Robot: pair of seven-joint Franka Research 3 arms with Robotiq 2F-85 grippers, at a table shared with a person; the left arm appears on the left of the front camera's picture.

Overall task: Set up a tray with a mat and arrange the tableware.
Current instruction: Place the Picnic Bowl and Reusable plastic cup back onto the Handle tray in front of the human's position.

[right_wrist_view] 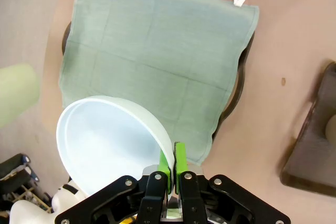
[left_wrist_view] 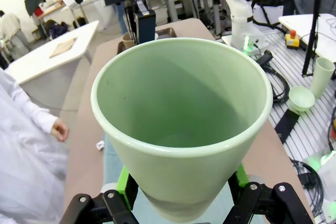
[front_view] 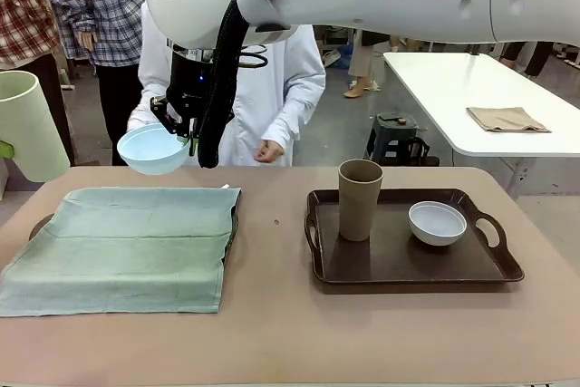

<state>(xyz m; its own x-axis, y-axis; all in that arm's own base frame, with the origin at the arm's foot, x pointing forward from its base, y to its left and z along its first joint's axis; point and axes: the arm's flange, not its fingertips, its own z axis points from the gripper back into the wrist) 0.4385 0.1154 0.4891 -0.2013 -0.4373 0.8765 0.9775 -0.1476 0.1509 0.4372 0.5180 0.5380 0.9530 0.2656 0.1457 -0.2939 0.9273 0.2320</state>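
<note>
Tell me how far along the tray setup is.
Done: the green mat covers the left tray. In hand: right gripper grips the light blue bowl above it; left gripper holds the pale green tumbler. Left: brown tumbler and white bowl sit on the other tray.

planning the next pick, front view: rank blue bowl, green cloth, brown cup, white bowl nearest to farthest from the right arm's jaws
1. blue bowl, gripped there, far left
2. green cloth, just below, left
3. brown cup, left end of tray
4. white bowl, right of the cup
</note>
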